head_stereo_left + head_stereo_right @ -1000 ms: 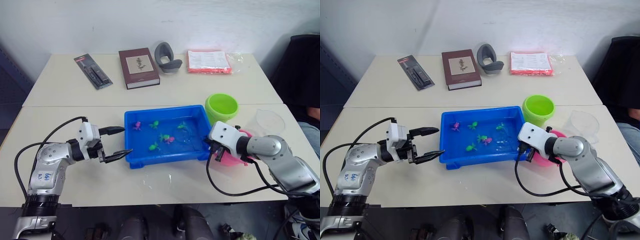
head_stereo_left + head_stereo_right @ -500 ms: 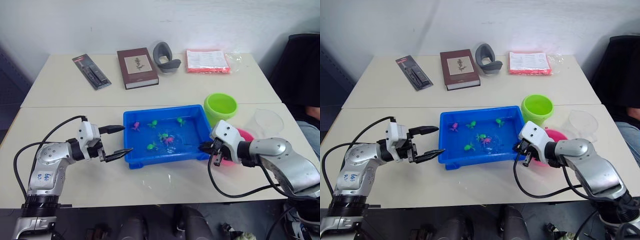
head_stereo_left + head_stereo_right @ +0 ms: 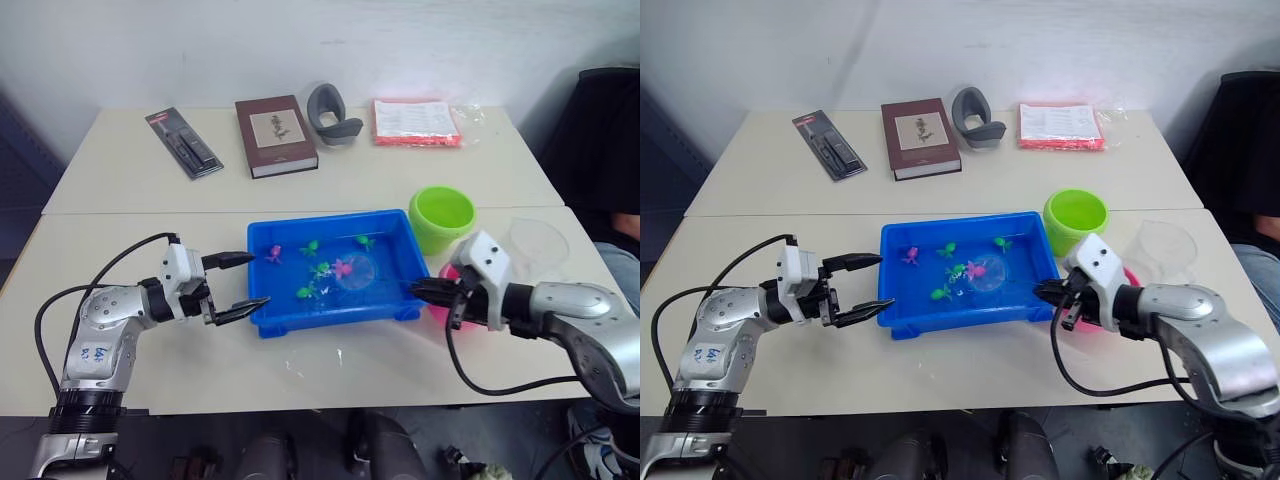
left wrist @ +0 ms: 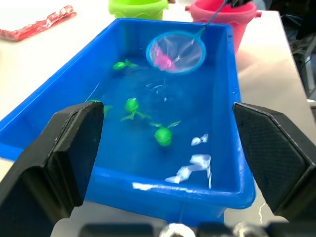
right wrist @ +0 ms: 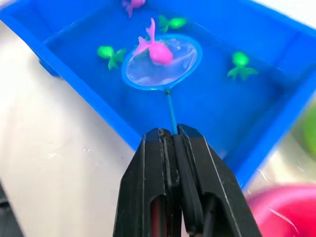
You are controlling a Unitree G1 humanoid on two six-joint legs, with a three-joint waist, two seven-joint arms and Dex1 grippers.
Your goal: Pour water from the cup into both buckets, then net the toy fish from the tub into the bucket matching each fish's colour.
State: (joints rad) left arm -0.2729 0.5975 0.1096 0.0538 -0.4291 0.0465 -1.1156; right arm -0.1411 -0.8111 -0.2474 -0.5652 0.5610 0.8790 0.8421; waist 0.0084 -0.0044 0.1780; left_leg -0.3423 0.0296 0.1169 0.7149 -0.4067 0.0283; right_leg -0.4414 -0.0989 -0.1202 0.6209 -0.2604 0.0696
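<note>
The blue tub [image 3: 330,318] holds water, several green toy fish [image 3: 311,247] and a pink one [image 3: 273,253]. My right gripper [image 3: 420,290] is shut on the net's thin handle at the tub's right end. The blue-rimmed net [image 5: 162,61] hangs over the tub's right half with a pink fish [image 5: 155,49] in its mesh. The pink bucket [image 4: 224,19] stands just behind that gripper, mostly hidden. The green bucket [image 3: 442,215] is at the tub's far right corner, and the clear cup [image 3: 540,243] is right of it. My left gripper [image 3: 245,280] stands open at the tub's left end.
On the far table lie a black packaged tool [image 3: 185,142], a brown book [image 3: 276,135], a grey curved object [image 3: 332,115] and a red packet [image 3: 417,122]. A dark chair [image 3: 605,130] stands at the right edge.
My right gripper has lifted slightly, still at the tub's right end. The net now carries a pink fish that was loose in the water. The left gripper has stayed put.
</note>
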